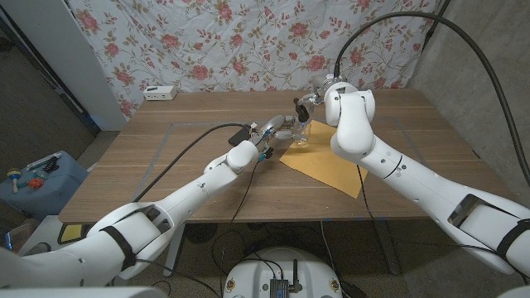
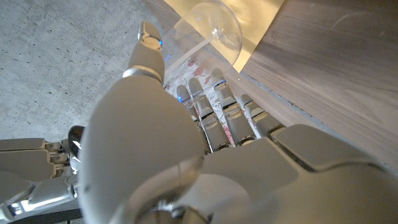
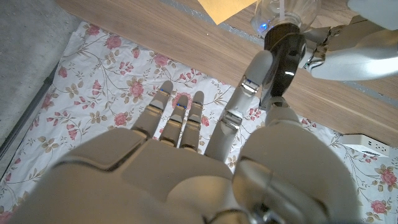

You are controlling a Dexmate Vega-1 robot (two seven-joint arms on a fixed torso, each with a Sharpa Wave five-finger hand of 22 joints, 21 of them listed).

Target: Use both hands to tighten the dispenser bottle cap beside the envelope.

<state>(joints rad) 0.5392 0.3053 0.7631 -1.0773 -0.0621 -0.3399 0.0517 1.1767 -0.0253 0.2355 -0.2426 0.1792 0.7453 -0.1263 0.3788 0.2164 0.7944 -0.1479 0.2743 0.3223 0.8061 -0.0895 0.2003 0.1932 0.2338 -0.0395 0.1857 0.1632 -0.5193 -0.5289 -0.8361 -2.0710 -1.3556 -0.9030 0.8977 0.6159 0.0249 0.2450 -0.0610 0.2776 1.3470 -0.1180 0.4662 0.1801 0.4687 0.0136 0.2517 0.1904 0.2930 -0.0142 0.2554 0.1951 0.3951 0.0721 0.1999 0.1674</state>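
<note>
A clear dispenser bottle (image 1: 301,135) stands on the far end of a yellow envelope (image 1: 330,162) at the middle of the wooden table (image 1: 182,165). My left hand (image 1: 276,132) grips the bottle's body from its left side. In the left wrist view its fingers (image 2: 217,106) curl around the clear bottle (image 2: 208,28) above the envelope (image 2: 261,18). My right hand (image 1: 325,93) comes in from behind and above. It pinches the black pump cap (image 3: 284,55) between thumb and a finger (image 3: 254,81), while its other fingers are spread. In the head view the cap (image 1: 303,106) shows dark on top of the bottle.
A white power strip (image 1: 161,93) lies at the table's far left edge, in front of the floral cloth (image 1: 248,41). A blue box (image 1: 37,178) sits on the floor to the left. Cables run along both arms over the table.
</note>
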